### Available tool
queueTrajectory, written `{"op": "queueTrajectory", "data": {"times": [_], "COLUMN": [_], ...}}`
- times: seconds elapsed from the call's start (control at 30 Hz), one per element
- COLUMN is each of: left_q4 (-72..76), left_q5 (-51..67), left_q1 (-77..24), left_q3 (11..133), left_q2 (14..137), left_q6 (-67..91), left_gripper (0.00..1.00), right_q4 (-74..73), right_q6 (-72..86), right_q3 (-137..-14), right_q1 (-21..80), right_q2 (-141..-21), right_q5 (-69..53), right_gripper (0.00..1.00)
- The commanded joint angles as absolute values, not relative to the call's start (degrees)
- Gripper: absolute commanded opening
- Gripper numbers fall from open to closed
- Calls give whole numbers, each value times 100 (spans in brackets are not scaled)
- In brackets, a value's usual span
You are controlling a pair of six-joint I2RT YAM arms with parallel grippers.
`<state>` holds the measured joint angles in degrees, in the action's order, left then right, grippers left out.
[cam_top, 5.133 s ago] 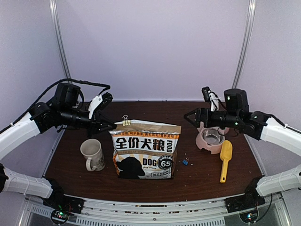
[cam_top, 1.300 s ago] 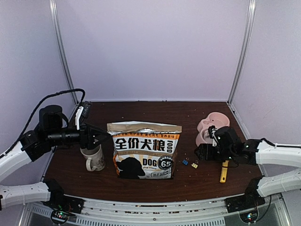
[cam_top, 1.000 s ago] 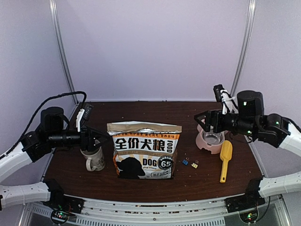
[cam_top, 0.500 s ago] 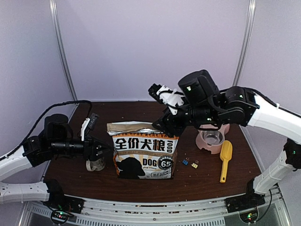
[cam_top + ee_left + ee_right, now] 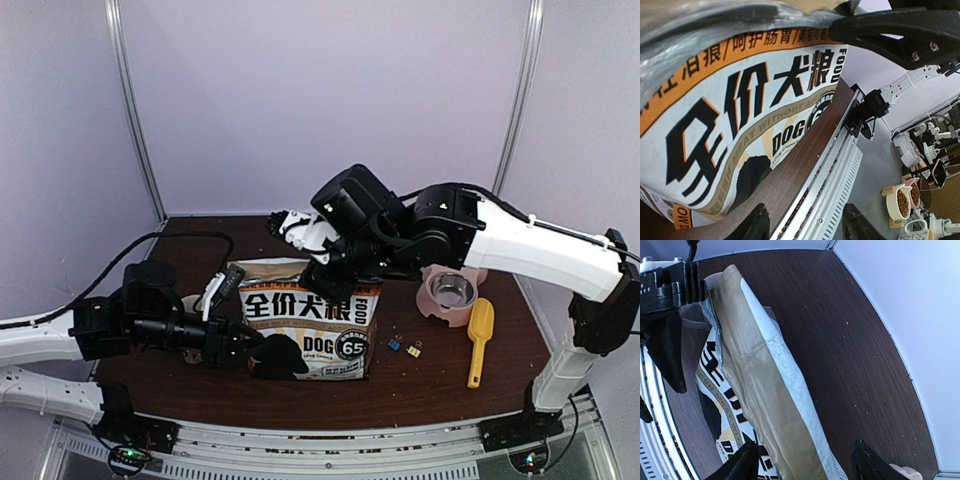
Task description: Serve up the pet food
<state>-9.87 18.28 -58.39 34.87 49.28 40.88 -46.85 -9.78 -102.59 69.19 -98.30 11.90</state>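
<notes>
The brown paper dog food bag (image 5: 310,320) stands upright mid-table, its top folded over. The pet food is hidden inside it. My right gripper (image 5: 318,270) hovers over the bag's top edge. In the right wrist view this gripper (image 5: 805,465) is open, the folded top (image 5: 765,390) running between its spread fingers without touching them. My left gripper (image 5: 250,345) lies low at the bag's lower left front. In the left wrist view it (image 5: 807,227) is open, with only the table edge between its fingers and the printed bag face (image 5: 740,110) just above.
A pink bowl stand with a steel bowl (image 5: 450,292) sits at the right, a yellow scoop (image 5: 479,340) in front of it. Two small binder clips (image 5: 403,347) lie right of the bag. A mug (image 5: 190,303) is mostly hidden behind my left arm.
The right arm swung left from the bowl to above the bag's top. The left arm dropped and reached right to the bag's front. The right gripper narrowed somewhat; the left one opened.
</notes>
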Motion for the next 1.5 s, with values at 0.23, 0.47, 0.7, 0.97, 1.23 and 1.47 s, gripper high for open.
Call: {"op": "queueTrajectory", "data": {"times": [0.23,0.47,0.7,0.97,1.23,1.47], "left_q4": [-367,-29,174,828,1076,927], "left_q5": [1278,566,34,480,993,1115], "left_q1": [-5871,-5856,-5608,-4531,-3884,-3876], "left_q3": [3286,3142,3356,3582,4722,4598], "left_q2": [5344,5625,6179,6616,7607,7138], "left_q6": [4431,4467,4100,3303,2703,3046], "left_gripper": [45,42,36,34,35,47], "right_q4": [-4885,-5147,-5536,-5902,-5577,-6071], "right_q6": [-1016,-783,-263,508,1214,882], "right_q3": [-10708,-10952,-11132,-11095,-10830,-11326], "right_q1": [6974,6910,6570,6342,6346,6390], "right_q2": [-9953,-9982,-9863,-9669,-9473,-9720], "right_q5": [2039,1880,1066,567,202,1036], "right_gripper": [51,14,0,0,0,14]}}
